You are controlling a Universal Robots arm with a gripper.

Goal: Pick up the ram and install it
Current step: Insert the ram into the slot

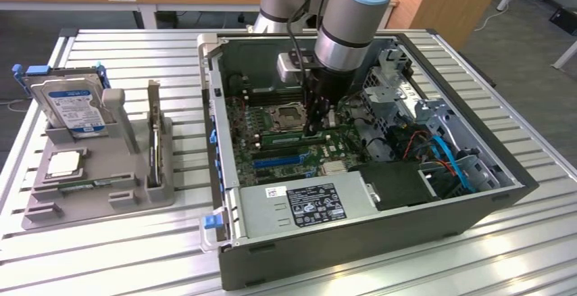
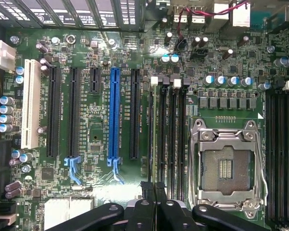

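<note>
Ram [image 1: 286, 136], narrow green stick, edge-up beneath closed hand [image 1: 315, 132]

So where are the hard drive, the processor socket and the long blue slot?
hard drive [image 1: 74, 109], exterior view, on its label.
processor socket [image 2: 225, 169], wrist view, on its middle contacts.
blue slot [image 2: 114, 113], wrist view, midway along it.

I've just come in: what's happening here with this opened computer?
A robot arm reaches down into the open computer case. Its gripper is shut on the ram, a thin green stick on edge at the memory slots beside the empty processor socket. Whether it is fully seated cannot be told. A hard drive sits in a grey holder outside.
</note>
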